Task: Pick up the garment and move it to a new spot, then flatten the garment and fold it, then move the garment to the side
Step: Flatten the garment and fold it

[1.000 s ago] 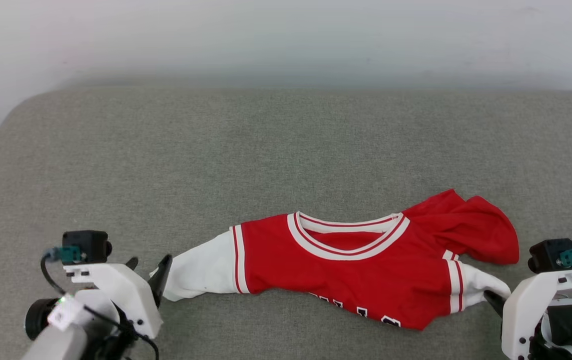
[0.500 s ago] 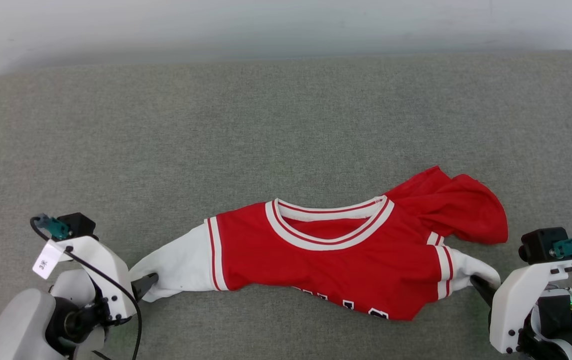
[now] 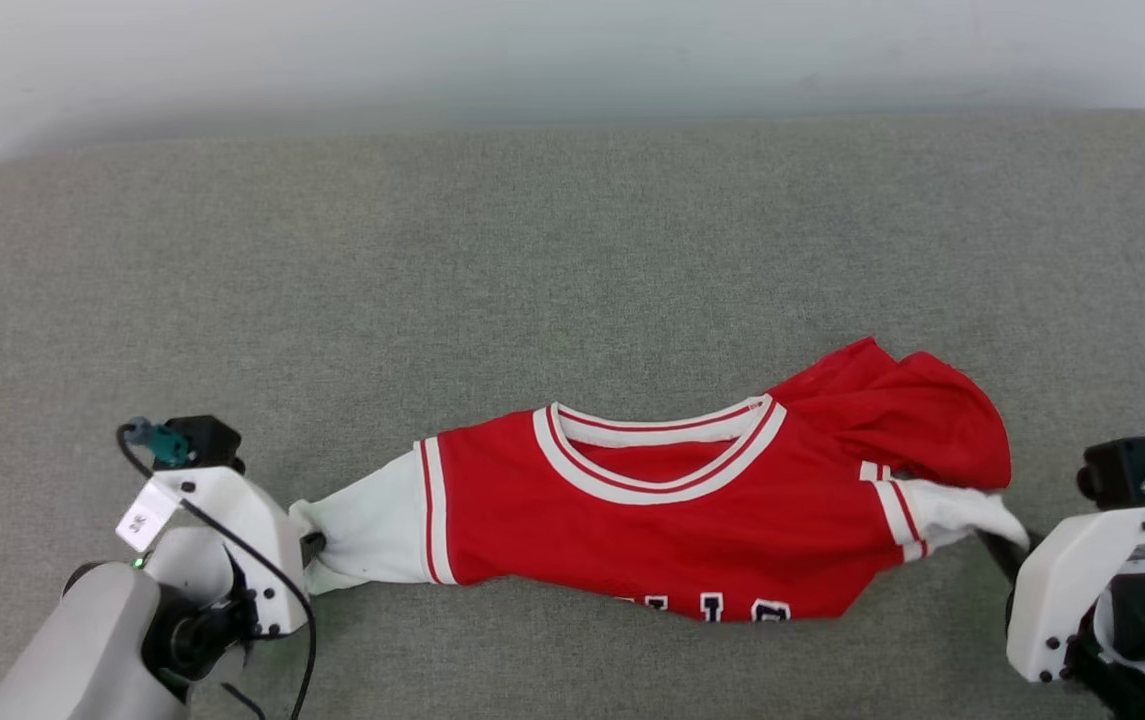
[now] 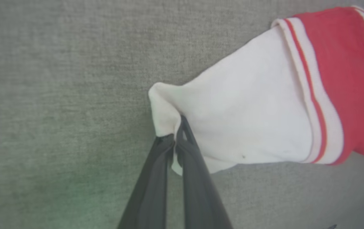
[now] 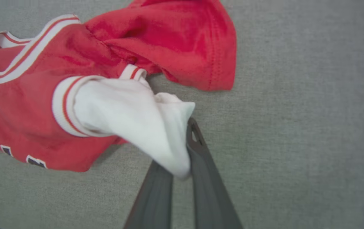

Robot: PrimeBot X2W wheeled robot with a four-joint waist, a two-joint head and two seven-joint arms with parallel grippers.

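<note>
Grey cushion (image 3: 572, 250): garment (image 3: 672, 520) between left jaws and right jaws, each clamped on white sleeve (image 4: 248, 111) tip

The grey fabric surface (image 3: 572, 250) is viewed from above by the head camera, faced forward and down, far enough that the whole red jersey (image 3: 692, 520) is taken in. Each wrist camera is set close, aimed along its own claw: the left claw (image 4: 176, 130) at one white sleeve (image 4: 248, 111), the right claw (image 5: 183, 143) at the other sleeve (image 5: 127, 111). Both sleeves are shared with the head view.
</note>
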